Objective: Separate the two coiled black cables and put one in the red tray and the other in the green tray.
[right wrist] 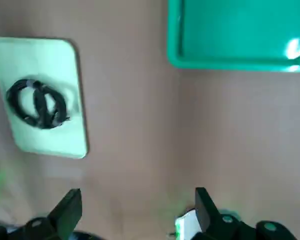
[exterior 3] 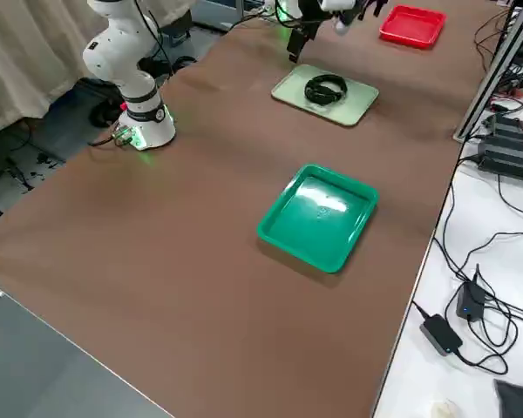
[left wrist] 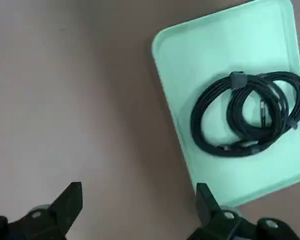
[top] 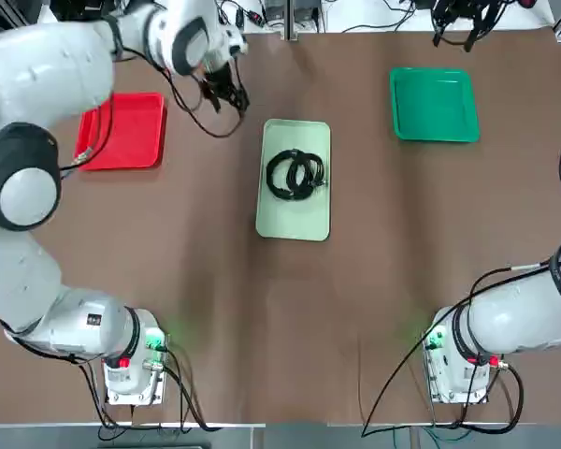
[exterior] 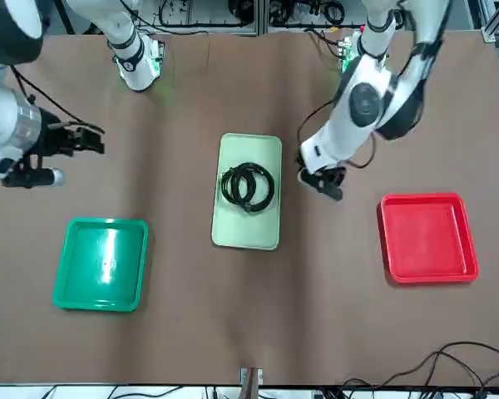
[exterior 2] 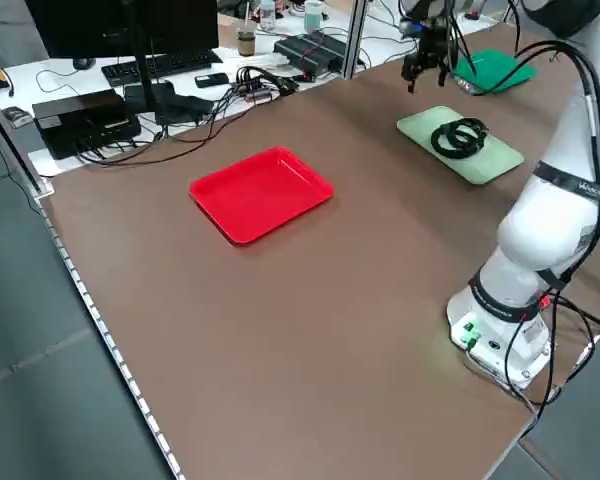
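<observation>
Item: two coiled black cables (top: 296,174), overlapping, long axis left-right, on pale tray (top: 294,220). My left gripper (top: 226,92), jaws apart, sits nearer, far-left of them; right gripper (exterior: 90,140), also apart, remoter.

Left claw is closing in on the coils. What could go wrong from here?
1. The two coiled black cables overlap on the pale green tray, so one pinch by the open left claw may lift both.
2. The light tray could slide or tip.
3. The right claw is also open, near the green tray.
</observation>
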Controlling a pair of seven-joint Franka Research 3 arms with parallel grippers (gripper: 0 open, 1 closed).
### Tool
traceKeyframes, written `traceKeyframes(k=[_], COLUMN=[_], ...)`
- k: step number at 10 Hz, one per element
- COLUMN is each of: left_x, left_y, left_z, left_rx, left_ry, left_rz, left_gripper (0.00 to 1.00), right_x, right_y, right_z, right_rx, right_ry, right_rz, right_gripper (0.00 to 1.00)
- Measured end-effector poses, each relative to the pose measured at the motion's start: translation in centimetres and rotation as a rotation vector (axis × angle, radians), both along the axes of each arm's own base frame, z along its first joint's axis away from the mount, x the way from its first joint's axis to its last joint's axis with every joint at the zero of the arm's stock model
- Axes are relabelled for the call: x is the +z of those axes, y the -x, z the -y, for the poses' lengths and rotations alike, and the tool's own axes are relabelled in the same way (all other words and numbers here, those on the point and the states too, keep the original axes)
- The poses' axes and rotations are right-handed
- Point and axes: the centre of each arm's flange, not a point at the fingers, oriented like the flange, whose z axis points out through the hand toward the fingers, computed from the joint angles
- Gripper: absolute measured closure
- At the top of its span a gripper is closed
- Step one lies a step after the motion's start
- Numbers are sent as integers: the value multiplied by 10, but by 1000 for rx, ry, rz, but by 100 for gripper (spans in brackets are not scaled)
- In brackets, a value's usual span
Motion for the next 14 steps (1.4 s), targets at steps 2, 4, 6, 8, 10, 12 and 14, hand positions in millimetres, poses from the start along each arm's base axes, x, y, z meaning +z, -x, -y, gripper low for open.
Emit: traceKeyframes(k=[2, 4, 6, 8, 10, 12, 14], left_x=[-54, -101, -132, -157, -169, -172, -178], left_y=[13, 23, 16, 12, 15, 21, 23], left_z=[49, 86, 98, 105, 118, 127, 128], left_rx=[31, 18, 5, -1, -19, -35, -40], left_ry=[-4, -28, -46, -73, -89, -93, -102], left_rz=[59, 60, 50, 46, 55, 58, 54], left_gripper=[0, 1, 4, 6, 9, 11, 14], right_x=[-19, -24, -31, -48, -69, -88, -109], right_y=[-7, -9, -9, -14, -20, -21, -19], right_z=[14, -1, -13, -14, -23, -34, -41], right_rx=[-54, -45, -35, -40, -45, -45, -75], right_ry=[-137, -199, -249, -258, -301, -333, -387], right_rz=[-79, -101, -134, -168, -212, -255, -291], right_gripper=[0, 0, 0, 0, 0, 0, 0])
